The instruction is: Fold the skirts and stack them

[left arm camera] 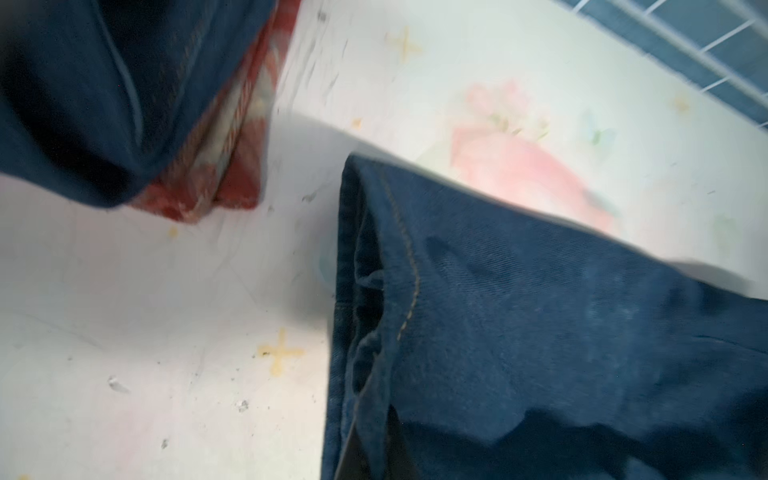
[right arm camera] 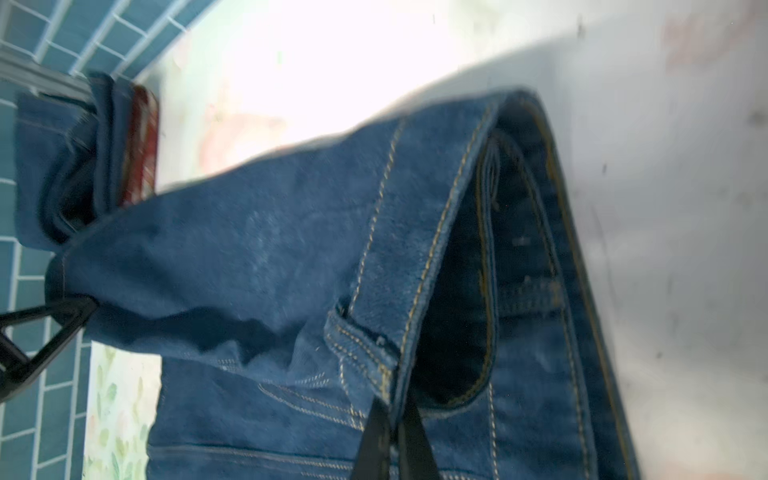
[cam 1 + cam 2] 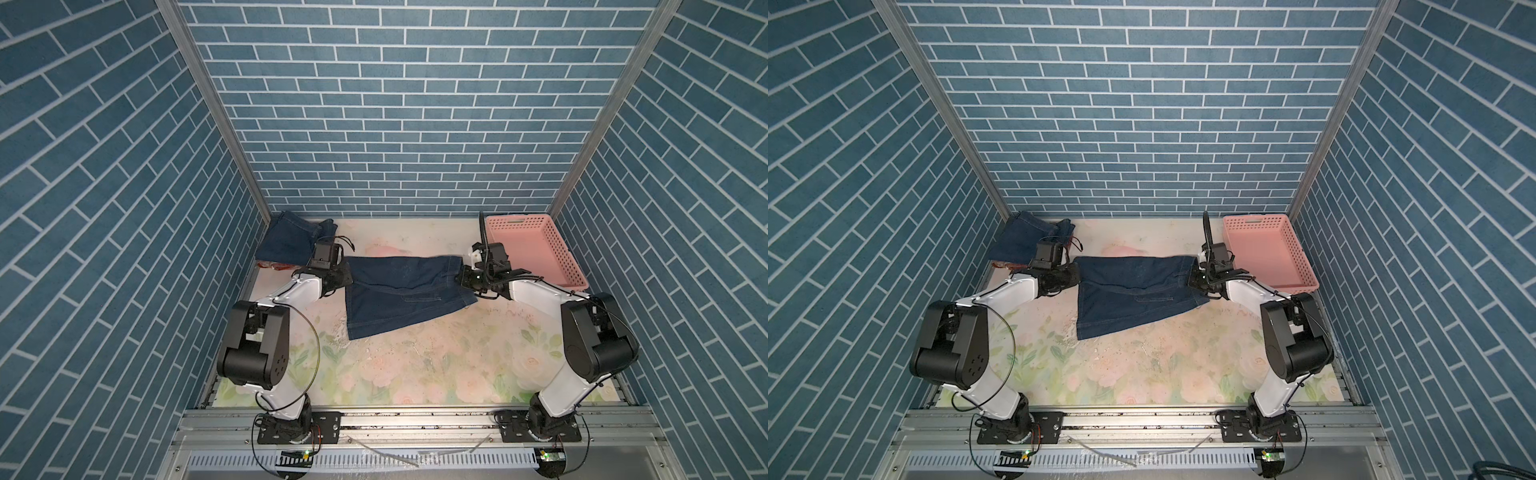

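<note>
The denim skirt (image 3: 401,286) hangs stretched above the middle of the counter (image 3: 415,365); its lower part seems to rest on it. The cloth looks thick and rather heavy but soft, so I judge it will sag wherever it is not held. The waistband and hem are the firm places to take.

The left tool (image 3: 345,277) is closed on the hem end, and the right tool (image 3: 463,277) pinches the waistband. Both arms reach forward, elbows bent, wrists turned toward each other.

The other denim skirt (image 3: 286,243) lies on the plaid skirt (image 1: 239,183) in the far left corner.
</note>
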